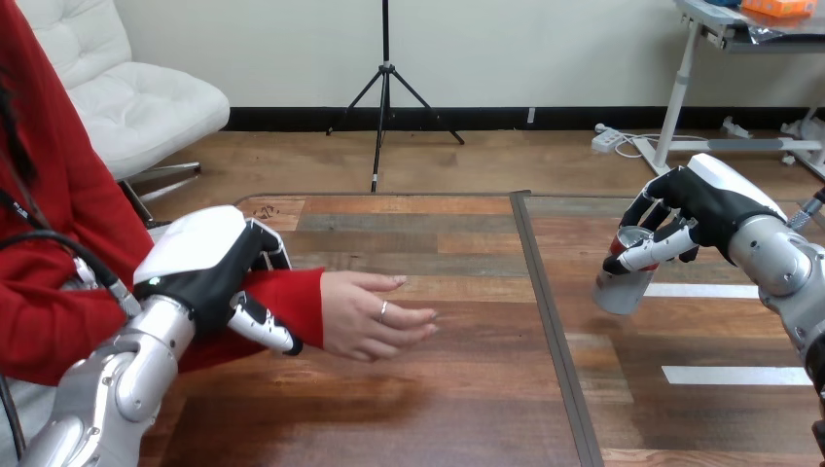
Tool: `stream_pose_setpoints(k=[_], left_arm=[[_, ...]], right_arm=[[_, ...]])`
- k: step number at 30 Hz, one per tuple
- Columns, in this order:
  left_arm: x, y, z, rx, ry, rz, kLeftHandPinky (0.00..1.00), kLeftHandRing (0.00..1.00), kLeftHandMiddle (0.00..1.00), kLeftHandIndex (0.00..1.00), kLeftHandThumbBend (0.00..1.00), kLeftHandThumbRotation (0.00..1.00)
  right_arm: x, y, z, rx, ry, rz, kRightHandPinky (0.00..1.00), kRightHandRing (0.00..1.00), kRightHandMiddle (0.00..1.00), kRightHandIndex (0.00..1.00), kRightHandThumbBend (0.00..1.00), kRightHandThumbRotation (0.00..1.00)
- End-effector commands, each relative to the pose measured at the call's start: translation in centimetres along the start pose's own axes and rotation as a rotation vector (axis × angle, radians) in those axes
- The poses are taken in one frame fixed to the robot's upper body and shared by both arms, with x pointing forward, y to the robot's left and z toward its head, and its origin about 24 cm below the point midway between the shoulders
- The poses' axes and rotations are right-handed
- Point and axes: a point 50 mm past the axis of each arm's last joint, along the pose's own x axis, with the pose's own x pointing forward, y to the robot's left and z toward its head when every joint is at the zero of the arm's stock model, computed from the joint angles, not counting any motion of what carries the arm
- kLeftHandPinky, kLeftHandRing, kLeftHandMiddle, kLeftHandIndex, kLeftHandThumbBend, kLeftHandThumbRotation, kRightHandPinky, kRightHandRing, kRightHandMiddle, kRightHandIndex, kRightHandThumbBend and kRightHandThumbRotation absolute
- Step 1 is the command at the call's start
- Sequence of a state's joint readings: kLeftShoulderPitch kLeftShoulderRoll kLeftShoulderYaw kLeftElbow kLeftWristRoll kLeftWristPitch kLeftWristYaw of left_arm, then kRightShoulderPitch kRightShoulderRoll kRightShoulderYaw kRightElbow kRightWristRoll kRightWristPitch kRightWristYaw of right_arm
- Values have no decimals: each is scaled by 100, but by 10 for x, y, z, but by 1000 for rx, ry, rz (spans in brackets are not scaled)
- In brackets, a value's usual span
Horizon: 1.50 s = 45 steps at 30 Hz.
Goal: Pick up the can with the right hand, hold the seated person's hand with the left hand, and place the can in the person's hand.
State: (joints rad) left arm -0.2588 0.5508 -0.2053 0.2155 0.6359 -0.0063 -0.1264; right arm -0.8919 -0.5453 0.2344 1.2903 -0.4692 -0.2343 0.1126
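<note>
A silver can (623, 280) with a red band near its top hangs tilted above the table's right half, and my right hand (702, 206) is shut on it from the right, fingers over its top and thumb across its side. At the left, the person's hand (370, 313) reaches out open over the table from a red sleeve (292, 297). My left hand (209, 263) is curled round that sleeve at the forearm, just behind the wrist, thumb in front. The can is well apart from the person's hand, to its right.
A dark seam (545, 311) runs front to back down the wooden table (457, 389) between the person's hand and the can. Two white tape strips (725, 375) lie on the right half, to the right of the can, one nearer the front.
</note>
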Motion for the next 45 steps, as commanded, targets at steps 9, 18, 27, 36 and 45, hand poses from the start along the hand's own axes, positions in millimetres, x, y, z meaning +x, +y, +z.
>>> stream_pose_setpoints(k=[9,18,27,36,45], left_arm=[[9,82,46,63,-221,281,30,35,40,41,91,0],[8,83,48,55,-226,271,30,36,41,42,89,0],[7,83,50,53,-230,262,30,35,41,42,90,0],[7,83,50,57,-223,245,30,35,41,43,89,0],[6,82,50,61,-216,223,30,36,42,44,90,0]], right_arm=[[1,-71,60,13,-187,-228,32,35,41,49,65,0],[0,-72,63,-3,-212,-233,31,35,40,48,66,0],[0,-73,65,4,-223,-237,30,35,40,49,66,0],[0,-74,66,-2,-224,-238,30,35,41,49,66,0],[0,-75,66,-8,-226,-240,30,35,40,49,66,0]])
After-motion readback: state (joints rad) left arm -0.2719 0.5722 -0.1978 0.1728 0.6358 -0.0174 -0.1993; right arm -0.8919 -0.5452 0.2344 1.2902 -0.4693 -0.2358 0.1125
